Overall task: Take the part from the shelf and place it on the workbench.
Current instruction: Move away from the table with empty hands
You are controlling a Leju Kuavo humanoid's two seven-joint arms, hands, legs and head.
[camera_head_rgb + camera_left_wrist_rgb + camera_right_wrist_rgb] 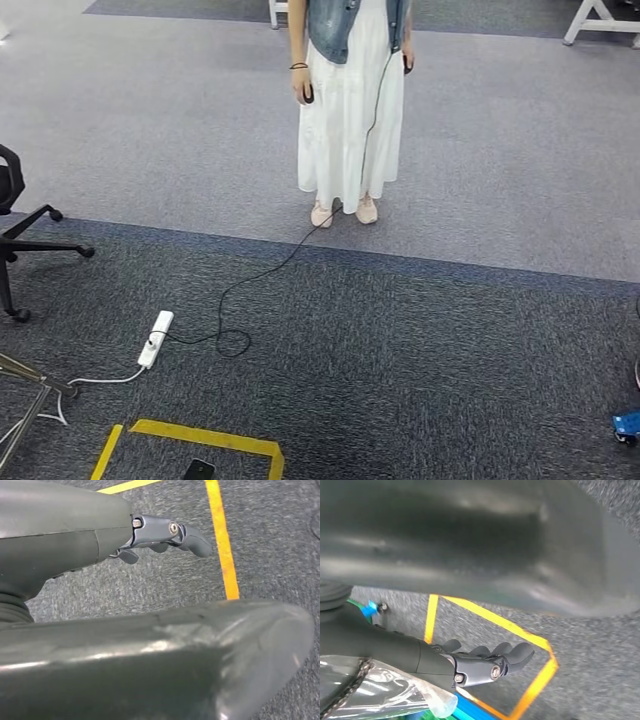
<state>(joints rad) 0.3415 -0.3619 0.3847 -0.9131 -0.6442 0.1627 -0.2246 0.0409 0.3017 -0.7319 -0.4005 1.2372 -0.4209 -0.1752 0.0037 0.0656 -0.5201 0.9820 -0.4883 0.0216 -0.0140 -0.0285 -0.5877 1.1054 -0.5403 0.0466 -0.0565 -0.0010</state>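
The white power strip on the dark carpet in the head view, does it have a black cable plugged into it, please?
Yes, a black cable runs from the white power strip across the dark carpet up to the person in the white skirt.

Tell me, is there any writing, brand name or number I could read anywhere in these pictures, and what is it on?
None can be read.
The power strip on the carpet: no legible marking.
The dark flat object inside the yellow floor tape: nothing readable on it.
The clear plastic bag by the right hand: no print visible.
The left hand: bare of lettering.
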